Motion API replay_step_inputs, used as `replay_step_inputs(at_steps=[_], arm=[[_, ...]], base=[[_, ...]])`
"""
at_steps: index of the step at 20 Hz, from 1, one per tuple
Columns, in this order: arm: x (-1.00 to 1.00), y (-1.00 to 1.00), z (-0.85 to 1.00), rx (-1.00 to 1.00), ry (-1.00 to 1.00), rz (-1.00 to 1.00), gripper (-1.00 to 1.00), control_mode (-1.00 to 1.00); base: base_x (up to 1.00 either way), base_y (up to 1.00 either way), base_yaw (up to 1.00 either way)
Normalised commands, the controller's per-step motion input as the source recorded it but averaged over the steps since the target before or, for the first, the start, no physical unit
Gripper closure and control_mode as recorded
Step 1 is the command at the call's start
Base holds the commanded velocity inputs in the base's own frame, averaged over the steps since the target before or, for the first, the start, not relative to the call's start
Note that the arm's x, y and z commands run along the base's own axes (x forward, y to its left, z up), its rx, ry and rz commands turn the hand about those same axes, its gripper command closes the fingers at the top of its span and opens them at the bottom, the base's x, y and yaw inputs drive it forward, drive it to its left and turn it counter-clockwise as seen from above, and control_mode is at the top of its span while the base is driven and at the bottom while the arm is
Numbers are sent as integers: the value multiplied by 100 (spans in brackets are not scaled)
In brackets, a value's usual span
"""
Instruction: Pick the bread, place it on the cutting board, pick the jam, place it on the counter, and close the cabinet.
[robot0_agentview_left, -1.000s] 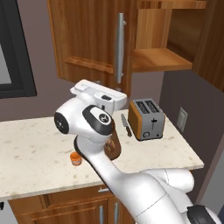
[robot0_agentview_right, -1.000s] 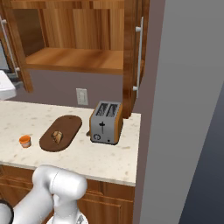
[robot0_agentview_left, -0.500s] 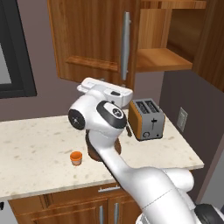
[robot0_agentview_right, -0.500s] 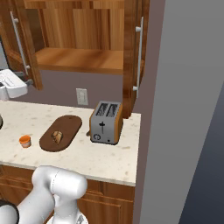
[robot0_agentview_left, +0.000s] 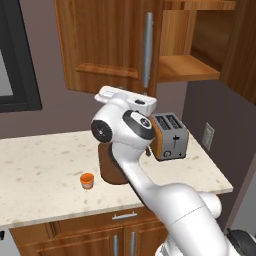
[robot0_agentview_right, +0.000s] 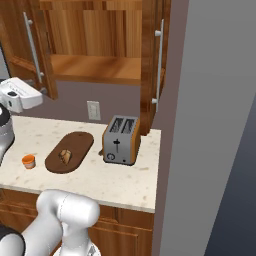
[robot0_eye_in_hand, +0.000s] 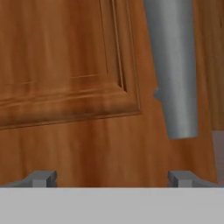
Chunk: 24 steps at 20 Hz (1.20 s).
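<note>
The bread (robot0_agentview_right: 65, 156) lies on the dark oval cutting board (robot0_agentview_right: 75, 147). To the board's left, the orange jam (robot0_agentview_right: 28, 161) stands on the speckled counter (robot0_agentview_right: 125, 182); the jam (robot0_agentview_left: 87, 180) also stands in front of my arm. The cabinet (robot0_agentview_left: 110, 45) has its left door partly open, with a silver handle (robot0_agentview_left: 147, 50). My gripper (robot0_eye_in_hand: 111, 179) is open with nothing between its fingers. It sits close against that door's panel (robot0_eye_in_hand: 65, 65), just below and left of the handle (robot0_eye_in_hand: 173, 65). The white hand (robot0_agentview_left: 127, 97) is raised under the door.
An orange-and-silver toaster (robot0_agentview_right: 120, 140) stands right of the board. The cabinet's bare shelf (robot0_agentview_right: 95, 67) shows between the doors, and the right door's handle (robot0_agentview_right: 159, 65) is seen edge-on. A grey wall (robot0_agentview_right: 210, 125) bounds the counter on the right.
The hand has risen and moved right against the left door. The door and its handle have swung right, narrowing the opening.
</note>
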Motion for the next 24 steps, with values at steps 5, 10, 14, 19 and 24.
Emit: replay_step_inputs(at_steps=[5, 10, 14, 19, 24], arm=[[29, -21, 0, 0, 0, 7, -100, -100], [33, -18, 0, 0, 0, 6, -100, -100], [33, -14, 0, 0, 0, 6, -100, -100], [31, -9, 0, -2, 0, 6, -100, -100], [31, -11, 0, -1, 0, 6, -100, -100]], base=[[0, 0, 0], [0, 0, 0], [0, 0, 0], [0, 0, 0], [0, 0, 0]])
